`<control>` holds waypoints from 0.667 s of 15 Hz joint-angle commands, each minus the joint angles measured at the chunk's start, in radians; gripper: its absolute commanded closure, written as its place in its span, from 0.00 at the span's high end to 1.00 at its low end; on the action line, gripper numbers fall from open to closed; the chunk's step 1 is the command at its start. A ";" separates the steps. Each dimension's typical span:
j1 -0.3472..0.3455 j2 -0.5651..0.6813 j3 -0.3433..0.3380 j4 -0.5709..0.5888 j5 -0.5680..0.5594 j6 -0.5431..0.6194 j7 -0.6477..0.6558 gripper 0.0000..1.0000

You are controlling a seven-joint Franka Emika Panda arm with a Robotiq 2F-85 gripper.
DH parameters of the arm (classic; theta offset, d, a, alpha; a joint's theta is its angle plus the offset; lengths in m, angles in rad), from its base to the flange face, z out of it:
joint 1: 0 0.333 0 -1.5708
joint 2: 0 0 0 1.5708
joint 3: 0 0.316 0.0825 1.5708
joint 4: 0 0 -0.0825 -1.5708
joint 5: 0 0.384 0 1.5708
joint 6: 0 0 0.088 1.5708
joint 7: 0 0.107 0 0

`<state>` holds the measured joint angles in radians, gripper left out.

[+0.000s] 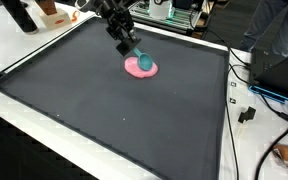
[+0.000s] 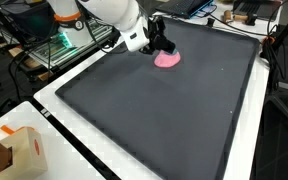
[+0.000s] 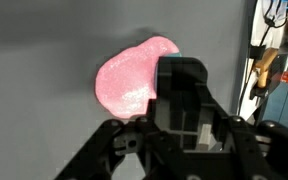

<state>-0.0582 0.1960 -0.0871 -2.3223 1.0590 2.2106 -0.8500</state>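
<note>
**Hovering low over the pink patch, claw tip right on the teal piece**

The black two-finger claw (image 1: 133, 54) is tipped down at the far end of the mat. Its tips meet a small rounded teal object (image 1: 143, 63), which is held at a flat pink irregular patch (image 3: 130, 82). Gripping or just touching? Gripping, it seems, though the wrist view's own housing hides the fingers.

My read is that the teal piece is already held and in use at the pink patch. The next move calls for a steady, straight vertical motion so the patch doesn't drag.

There's plenty of room: the large black rectangular mat (image 1: 114, 120) runs bare toward the camera. Its far rim lies near the patch, though. White tabletop (image 1: 34, 140) borders it, with loose cables (image 1: 246, 100) off one side and a cardboard box (image 2: 22, 150) well apart.
</note>
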 commanded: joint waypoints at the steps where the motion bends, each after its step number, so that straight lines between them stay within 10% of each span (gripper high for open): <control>1: -0.016 0.034 0.007 -0.021 0.003 0.069 -0.033 0.26; 10: -0.005 0.055 0.026 -0.004 0.037 0.064 -0.050 0.26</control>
<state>-0.0616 0.2024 -0.0755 -2.3223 1.0874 2.2109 -0.8704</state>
